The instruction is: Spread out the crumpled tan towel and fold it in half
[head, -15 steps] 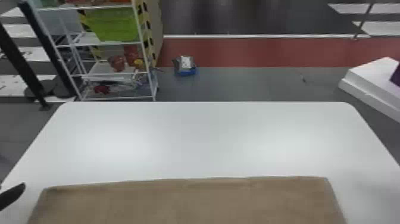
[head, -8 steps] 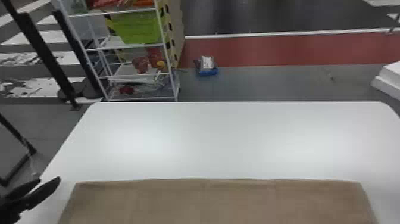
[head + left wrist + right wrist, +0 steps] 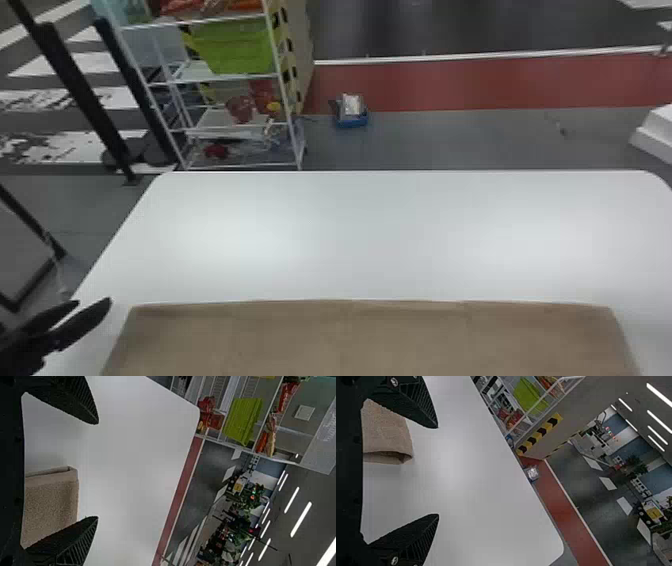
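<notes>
The tan towel (image 3: pixel 370 340) lies flat along the near part of the table, its far edge nearly straight and its visible surface smooth. At the lower left of the head view my left gripper (image 3: pixel 92 302) is just beside the towel's left end. In its wrist view the left gripper (image 3: pixel 97 471) stands open, with a folded corner of the towel (image 3: pixel 51 498) beyond its fingers. My right gripper (image 3: pixel 438 471) is also open, and a folded towel end with a loop-like edge (image 3: pixel 387 435) shows near one finger. Neither gripper holds cloth.
The white table (image 3: pixel 380 235) stretches beyond the towel to its far edge. Behind it on the left stands a wire shelf with a green bin (image 3: pixel 232 47). A small blue container (image 3: pixel 351 117) sits on the floor, and a white block (image 3: pixel 655 132) is at the far right.
The head view has swung toward the left, so the table and towel sit farther right in it. More of my left gripper has come into sight at the lower left.
</notes>
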Tool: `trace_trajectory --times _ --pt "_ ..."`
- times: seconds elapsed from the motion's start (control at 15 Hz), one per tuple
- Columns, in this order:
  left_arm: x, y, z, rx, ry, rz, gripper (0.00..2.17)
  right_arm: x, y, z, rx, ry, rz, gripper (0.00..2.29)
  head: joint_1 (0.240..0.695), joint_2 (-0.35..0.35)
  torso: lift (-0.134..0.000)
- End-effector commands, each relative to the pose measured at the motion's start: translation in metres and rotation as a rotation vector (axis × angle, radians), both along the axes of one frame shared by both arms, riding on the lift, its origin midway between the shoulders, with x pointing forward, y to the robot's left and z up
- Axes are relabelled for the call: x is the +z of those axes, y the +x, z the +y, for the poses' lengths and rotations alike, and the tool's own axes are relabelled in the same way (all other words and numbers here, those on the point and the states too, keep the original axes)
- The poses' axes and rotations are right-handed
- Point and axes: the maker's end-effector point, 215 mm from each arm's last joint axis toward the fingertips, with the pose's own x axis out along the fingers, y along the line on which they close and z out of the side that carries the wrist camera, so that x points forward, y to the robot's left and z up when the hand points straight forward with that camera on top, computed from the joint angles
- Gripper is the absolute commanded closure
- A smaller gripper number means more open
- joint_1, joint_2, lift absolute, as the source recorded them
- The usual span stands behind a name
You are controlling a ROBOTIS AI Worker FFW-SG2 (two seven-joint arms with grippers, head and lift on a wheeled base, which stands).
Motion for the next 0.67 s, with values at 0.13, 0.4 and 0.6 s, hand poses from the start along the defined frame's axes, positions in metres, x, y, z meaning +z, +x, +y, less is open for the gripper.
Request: trace_trajectory --times 0.13,0.4,0.6 --pt "-0.001 0.0002 -0.0006 -0.001 -0.003 0.001 0.02 -0.003 -0.0015 0.0019 0.004 0.002 0.007 0.09 0.695 0.16 -0.124" --pt "-0.0006 0.0006 -0.0011 -0.004 -0.002 0.001 0.02 -0.0051 -0.0023 0.0033 0.008 0.0 0.012 0.09 0.695 0.159 -0.124" --pt "-0.0004 0.0007 -0.0016 -0.004 -0.003 0.0 0.02 -0.0083 -0.002 0.007 0.015 0.003 0.019 0.09 0.695 0.161 -0.124"
